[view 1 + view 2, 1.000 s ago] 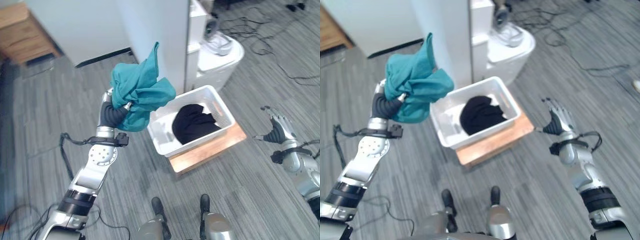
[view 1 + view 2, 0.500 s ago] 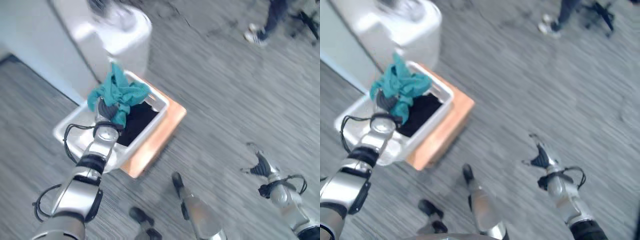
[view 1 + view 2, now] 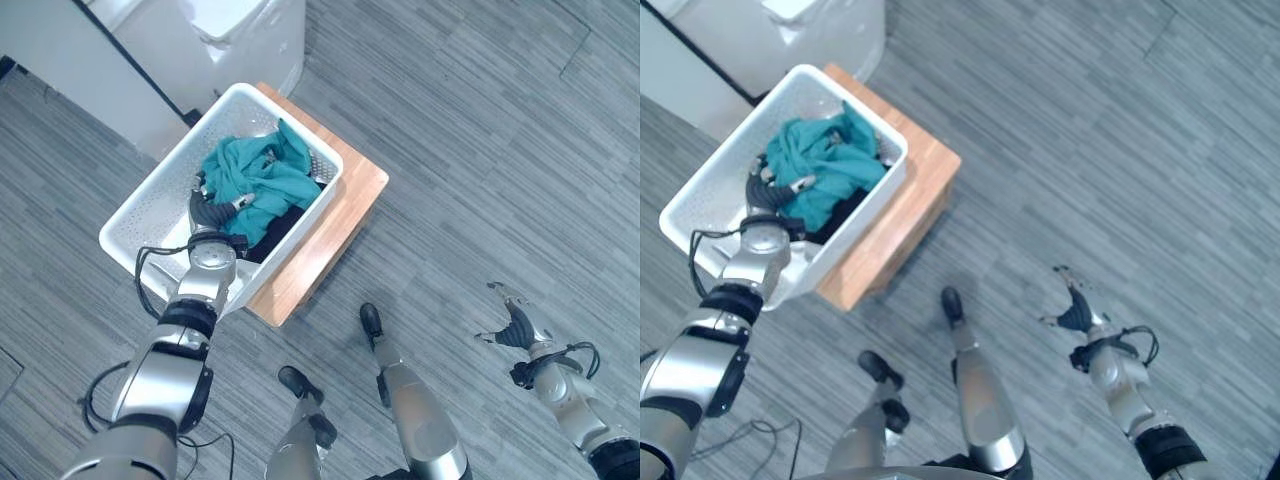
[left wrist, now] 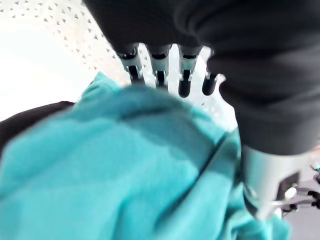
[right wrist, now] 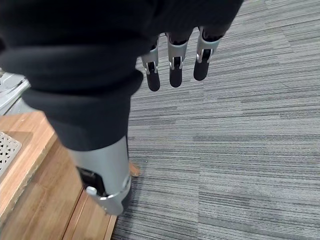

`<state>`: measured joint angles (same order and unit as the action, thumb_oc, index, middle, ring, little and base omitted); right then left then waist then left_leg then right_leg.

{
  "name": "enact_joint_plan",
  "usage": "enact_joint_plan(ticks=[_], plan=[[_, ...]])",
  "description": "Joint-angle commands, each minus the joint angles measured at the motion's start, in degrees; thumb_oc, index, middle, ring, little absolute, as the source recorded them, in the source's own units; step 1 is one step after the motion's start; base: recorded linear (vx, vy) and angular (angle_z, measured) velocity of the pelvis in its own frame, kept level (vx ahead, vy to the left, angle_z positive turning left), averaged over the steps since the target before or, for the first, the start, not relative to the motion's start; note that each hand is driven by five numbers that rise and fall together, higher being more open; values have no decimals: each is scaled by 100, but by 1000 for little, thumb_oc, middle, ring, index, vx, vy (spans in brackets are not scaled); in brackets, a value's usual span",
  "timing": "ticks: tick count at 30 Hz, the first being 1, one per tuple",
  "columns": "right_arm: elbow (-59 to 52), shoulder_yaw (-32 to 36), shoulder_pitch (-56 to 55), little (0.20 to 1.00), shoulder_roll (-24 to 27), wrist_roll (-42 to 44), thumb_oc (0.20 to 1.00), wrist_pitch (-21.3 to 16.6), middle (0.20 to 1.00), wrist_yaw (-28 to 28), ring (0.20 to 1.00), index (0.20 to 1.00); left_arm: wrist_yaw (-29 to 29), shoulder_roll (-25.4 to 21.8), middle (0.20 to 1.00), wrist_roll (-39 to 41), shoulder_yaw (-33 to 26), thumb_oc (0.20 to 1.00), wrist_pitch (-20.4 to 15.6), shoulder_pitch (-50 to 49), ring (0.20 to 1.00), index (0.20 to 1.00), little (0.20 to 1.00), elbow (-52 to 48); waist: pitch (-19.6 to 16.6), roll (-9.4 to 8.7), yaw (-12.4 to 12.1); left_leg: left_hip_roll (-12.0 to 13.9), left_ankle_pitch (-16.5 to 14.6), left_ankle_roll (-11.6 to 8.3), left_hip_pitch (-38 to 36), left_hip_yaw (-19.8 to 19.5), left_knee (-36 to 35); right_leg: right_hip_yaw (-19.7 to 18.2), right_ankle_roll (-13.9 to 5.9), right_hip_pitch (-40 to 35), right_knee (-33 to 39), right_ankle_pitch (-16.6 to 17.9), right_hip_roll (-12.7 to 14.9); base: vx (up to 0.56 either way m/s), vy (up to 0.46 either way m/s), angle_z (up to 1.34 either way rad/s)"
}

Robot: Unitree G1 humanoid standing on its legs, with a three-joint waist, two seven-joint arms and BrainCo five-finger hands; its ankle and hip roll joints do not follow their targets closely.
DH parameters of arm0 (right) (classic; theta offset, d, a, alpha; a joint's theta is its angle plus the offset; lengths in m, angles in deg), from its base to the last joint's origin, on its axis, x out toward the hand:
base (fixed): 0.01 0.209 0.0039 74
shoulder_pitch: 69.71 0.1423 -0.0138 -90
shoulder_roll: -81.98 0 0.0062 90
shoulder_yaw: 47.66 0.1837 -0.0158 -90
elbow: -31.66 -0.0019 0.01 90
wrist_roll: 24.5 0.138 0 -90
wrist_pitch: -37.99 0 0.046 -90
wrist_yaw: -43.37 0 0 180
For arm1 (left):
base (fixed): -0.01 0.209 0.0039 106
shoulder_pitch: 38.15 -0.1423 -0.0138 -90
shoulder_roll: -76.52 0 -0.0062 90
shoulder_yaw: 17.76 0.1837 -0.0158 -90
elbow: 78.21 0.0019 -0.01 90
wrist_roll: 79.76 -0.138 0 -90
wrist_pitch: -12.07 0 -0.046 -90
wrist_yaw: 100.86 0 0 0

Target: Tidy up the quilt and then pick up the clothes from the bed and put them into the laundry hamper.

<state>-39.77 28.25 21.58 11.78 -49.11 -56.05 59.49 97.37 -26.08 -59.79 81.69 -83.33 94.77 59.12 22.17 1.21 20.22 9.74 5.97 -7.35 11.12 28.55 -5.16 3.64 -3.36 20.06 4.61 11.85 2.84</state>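
In the white hamper [image 3: 140, 205] | teal garment [image 3: 255, 180] now lowered onto black clothes [image 3: 268, 228] | left hand [image 3: 207, 205] fingers straight, releasing | right hand [image 3: 518, 327] relaxed, empty | deposit nearly done.

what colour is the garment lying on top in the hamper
Teal; the garment lies over a black one in the white hamper, clearest in the left eye view.
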Motion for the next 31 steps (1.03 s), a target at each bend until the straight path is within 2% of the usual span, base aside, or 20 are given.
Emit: enact_joint_plan(ticks=[1, 4, 5, 7, 8, 10, 11, 12, 13, 14, 15, 18, 19, 21, 23, 24, 27, 31], plan=[[129, 184, -145, 1000, -37, 129, 1000, -67, 1000, 58, 1000, 1000, 192, -112, 1000, 851, -661, 1000, -862, -478, 1000, 1000, 1000, -882, -227, 6, -211, 574, -216, -515, -1144, -265, 42, 100, -734, -508, -62, -772, 192, 97, -25, 24], [345, 157, -248, 1000, 20, 21, 1000, -36, 1000, -108, 1000, 1000, 115, -183, 1000, 957, -955, 1000, -1027, -1196, 1000, 1000, 1000, -1669, -409, 73, -347, 584, -286, -514, -1481, -350, 47, 221, -691, -970, -34, -888, 222, 77, -40, 31], [411, 143, -264, 1000, 29, -27, 1000, -31, 1000, -163, 1000, 1000, 121, -240, 1000, 933, -1024, 1000, -1065, -1329, 1000, 1000, 1000, -1797, -437, 62, -370, 592, -179, -479, -1511, -279, 63, 268, -629, -1008, -76, -814, 215, 11, -45, 41], [561, 121, -250, 1000, 24, -30, 1000, 0, 1000, -199, 1000, 1000, 148, -314, 1000, 919, -1111, 1000, -1097, -1496, 1000, 1000, 1000, -1963, -513, 89, -429, 594, -194, -488, -1623, -289, 64, 316, -622, -1145, -76, -841, 227, 39, -9, 35], [815, 139, -258, 1000, -33, -91, 1000, 61, 1000, -294, 1000, 1000, 147, -420, 1000, 778, -1334, 1000, -1132, -1972, 1000, 1000, 1000, -2316, -684, 143, -580, 584, -230, -473, -1842, -394, 66, 412, -599, -1460, -96, -923, 236, 97, 17, 35], [925, 140, -253, 1000, -64, -113, 1000, 81, 1000, -301, 1000, 1000, 140, -423, 1000, 709, -1445, 1000, -1175, -2212, 1000, 1000, 1000, -2516, -743, 153, -640, 584, -241, -470, -1917, -443, 65, 470, -594, -1574, -100, -953, 247, 69, 18, 30], [1099, 219, -263, 1000, -136, -85, 1000, 143, 1000, -319, 1000, 1000, 32, -315, 1000, 763, -1596, 1000, -1179, -2684, 1000, 1000, 1000, -2834, -845, 179, -766, 578, -254, -452, -1996, -519, 66, 548, -584, -1726, -120, -1007, 264, 20, 16, 26], [1103, 210, -264, 1000, -134, -84, 1000, 141, 1000, -317, 1000, 1000, 32, -312, 1000, 761, -1605, 1000, -1172, -2704, 1000, 1000, 1000, -2850, -847, 180, -758, 578, -254, -452, -2000, -522, 65, 551, -584, -1733, -117, -1007, 264, 29, 28, 17], [1243, 268, -251, 1000, -199, 6, 1000, 189, 1000, -334, 1000, 1000, -117, -246, 1000, 775, -1608, 1000, -1119, -2993, 1000, 1000, 1000, -2936, -894, 196, -851, 562, -247, -437, -2032, -592, 71, 586, -576, -1808, -133, -1024, 283, 36, 47, 16], [1524, 397, -250, 1000, -350, 241, 1000, 238, 1000, -460, 1000, 1000, -647, -171, 1000, 559, -1523, 1000, -857, -3784, 1000, 1000, 1000, -2957, -992, 218, -1007, 535, -255, -393, -2121, -711, 86, 690, -563, -2028, -145, -1058, 341, 36, 64, 4], [1590, 436, -249, 1000, -400, 323, 1000, 266, 1000, -503, 1000, 1000, -806, -134, 1000, 466, -1469, 1000, -764, -4057, 1000, 1000, 1000, -2943, -1013, 227, -1061, 522, -254, -381, -2138, -753, 94, 717, -558, -2085, -153, -1066, 360, 22, 68, 48], [2026, 373, -108, 1000, -538, 432, 1000, 275, 1000, -629, 1000, 1000, -1237, 102, 1000, 68, -1252, 1000, -428, -4661, 1000, 1000, 1000, -2160, -1064, 251, -1185, 495, -286, -341, -2211, -830, 99, 829, -554, -2240, -176, -1093, 439, 22, 57, 35], [2162, 329, -20, 1000, -573, 445, 1000, 294, 1000, -669, 1000, 1000, -1325, 278, 1000, -62, -1197, 1000, -268, -4782, 1000, 1000, 1000, -1569, -1085, 257, -1219, 476, -293, -323, -2218, -847, 95, 850, -552, -2272, -179, -1084, 464, -3, 73, 12], [2377, 277, 72, 1000, -683, 525, 1000, 312, 1000, -725, 1000, 1000, -1353, 494, 1000, -441, -1087, 1000, -152, -4935, 1000, 1000, 1000, -906, -1085, 260, -1246, 448, -345, -295, -2266, -887, 110, 873, -564, -2343, -197, -1108, 503, -19, 71, 15], [3016, 96, 289, 1000, -1022, 641, 1000, 356, 1000, -728, 1000, 1000, -1177, 955, 1000, -1177, -952, 1000, 41, -4913, 1000, 1000, 1000, 500, -1139, 228, -1318, 379, -442, -236, -2272, -980, 121, 898, -570, -2379, -223, -1109, 581, -33, 62, 13], [3022, 94, 299, 1000, -1025, 641, 1000, 353, 1000, -726, 1000, 1000, -1176, 954, 1000, -1178, -955, 1000, 36, -4904, 1000, 1000, 1000, 507, -1150, 225, -1318, 376, -426, -234, -2249, -980, 118, 897, -566, -2355, -222, -1096, 583, -25, 44, 16], [3721, -100, 412, 1000, -1330, 564, 1000, 479, 1000, -675, 1000, 1000, -1090, 1355, 1000, -1328, -877, 1000, 167, -4915, 1000, 1000, 1000, 1414, -1231, 177, -1419, 320, -513, -181, -2247, -1053, 126, 936, -579, -2386, -234, -1098, 641, -4, 30, 15], [4267, -132, 358, 1000, -1652, 697, 1000, 567, 1000, -674, 1000, 1000, -1015, 1580, 1000, -1444, -792, 1000, 222, -4931, 1000, 1000, 1000, 1882, -1302, 127, -1495, 260, -580, -132, -2262, -1113, 141, 968, -600, -2423, -231, -1071, 691, 14, 26, 10]])
